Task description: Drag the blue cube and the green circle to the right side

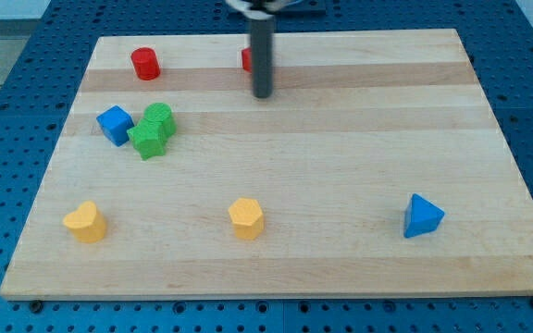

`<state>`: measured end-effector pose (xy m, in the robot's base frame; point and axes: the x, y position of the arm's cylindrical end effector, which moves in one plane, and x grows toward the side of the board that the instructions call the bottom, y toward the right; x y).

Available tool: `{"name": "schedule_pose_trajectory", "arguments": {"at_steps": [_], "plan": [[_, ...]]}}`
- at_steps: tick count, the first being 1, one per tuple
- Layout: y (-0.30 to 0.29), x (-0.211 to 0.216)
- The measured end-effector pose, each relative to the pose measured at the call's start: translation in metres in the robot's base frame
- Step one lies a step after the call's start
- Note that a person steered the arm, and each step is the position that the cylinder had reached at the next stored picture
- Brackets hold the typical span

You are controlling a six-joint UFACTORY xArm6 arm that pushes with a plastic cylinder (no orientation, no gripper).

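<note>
One blue cube (114, 124), two green blocks (154, 130)

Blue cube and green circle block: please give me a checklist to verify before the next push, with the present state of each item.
1. Small blue cube is not yet on the right side, it sits at the view's left: ok.
2. Green round block lies beside it, touching a green star-like block: ok.
3. My tip stands on the blocks' left, ready to push rightwards: not ok, it is to their right and higher in the view.
4. Path to the right is clear of the blue triangular block and the yellow hexagonal block: ok.
5. Red block behind the rod, shape: cannot tell.
</note>
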<state>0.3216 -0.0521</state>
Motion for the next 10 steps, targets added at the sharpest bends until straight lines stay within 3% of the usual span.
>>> {"name": "schedule_pose_trajectory", "arguments": {"at_steps": [2, 3, 5, 10], "plan": [[-0.169, 0.000], [-0.209, 0.001], [-0.205, 0.033], [-0.205, 0.031]]}}
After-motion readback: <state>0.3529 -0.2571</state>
